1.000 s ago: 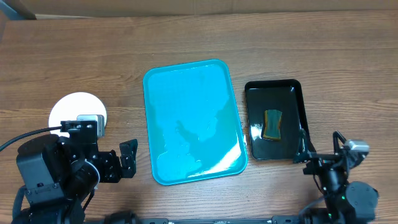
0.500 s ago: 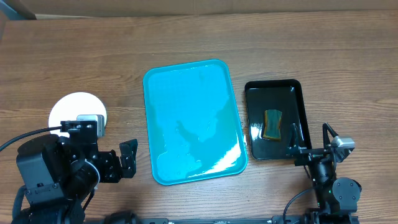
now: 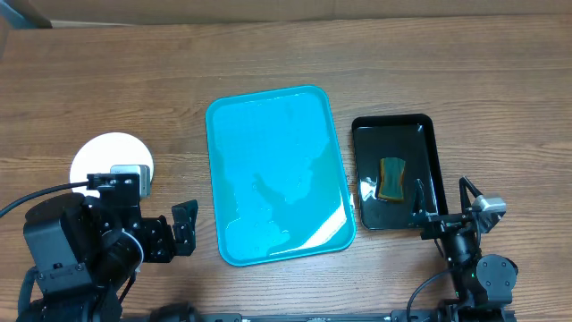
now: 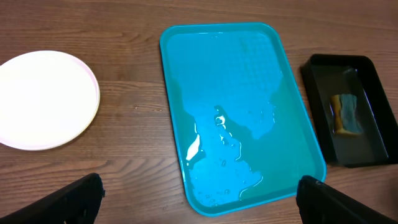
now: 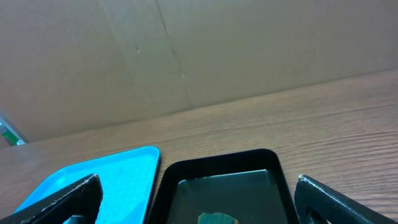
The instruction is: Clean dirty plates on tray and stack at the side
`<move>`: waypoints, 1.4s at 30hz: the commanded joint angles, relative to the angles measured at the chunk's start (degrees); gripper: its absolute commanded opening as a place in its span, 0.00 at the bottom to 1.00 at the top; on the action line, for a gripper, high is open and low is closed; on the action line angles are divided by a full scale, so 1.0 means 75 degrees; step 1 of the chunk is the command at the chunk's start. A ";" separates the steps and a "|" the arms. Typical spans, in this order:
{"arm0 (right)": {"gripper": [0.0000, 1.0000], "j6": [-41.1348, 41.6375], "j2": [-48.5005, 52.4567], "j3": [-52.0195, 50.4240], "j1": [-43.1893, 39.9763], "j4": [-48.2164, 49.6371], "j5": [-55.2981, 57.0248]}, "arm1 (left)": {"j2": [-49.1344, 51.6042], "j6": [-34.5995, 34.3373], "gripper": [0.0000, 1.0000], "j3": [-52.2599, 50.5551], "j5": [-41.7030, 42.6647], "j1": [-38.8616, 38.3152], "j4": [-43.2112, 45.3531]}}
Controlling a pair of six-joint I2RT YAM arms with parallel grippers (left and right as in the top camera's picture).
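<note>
Blue tray (image 3: 277, 134): wet, water film pooled. Black tray (image 3: 393, 119): yellow-green sponge (image 3: 391, 179) inside. White plate (image 3: 107, 152) on worktop (image 3: 500, 72), left of blue tray. Left tool (image 4: 202, 202) wide; right tool (image 5: 199, 199) wide.

Your left arm (image 3: 85, 246) is built of bulky matte-black housings. It carries a pale grey box (image 3: 130, 173) on top, and a black cable (image 3: 36, 199) curves from its side. Your right arm (image 3: 478, 268) is slimmer and also black, with a round joint, a small silver-grey module (image 3: 489, 204) and a thin looped cable (image 3: 427, 288). The left end effector (image 4: 199, 200) and right end effector (image 5: 199, 199) end in dark, matte, tapered tips.
</note>
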 commanded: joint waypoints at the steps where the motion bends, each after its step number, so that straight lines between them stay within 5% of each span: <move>1: 1.00 0.0017 -0.0076 -0.0079 0.0050 0.0017 -0.0026 | -0.0003 0.0119 1.00 0.0090 -0.0017 -0.0050 0.0009; 14: 1.00 0.0017 -0.0076 -0.0079 0.0050 0.0017 -0.0026 | -0.0833 -0.0131 1.00 -0.0248 -0.0635 -0.0420 0.0662; 24: 1.00 0.0017 -0.0076 -0.0079 0.0050 0.0017 -0.0026 | -0.3523 -0.0163 1.00 -0.4456 0.0842 -0.0976 0.5249; 35: 1.00 0.0017 -0.0076 -0.0079 0.0050 0.0017 -0.0026 | -0.5735 -0.0157 1.00 -0.7510 0.0772 -0.1241 0.7274; 42: 1.00 0.0017 -0.0076 -0.0079 0.0050 0.0017 -0.0026 | -0.5931 -0.0050 1.00 -0.8845 0.0755 -0.1247 0.8402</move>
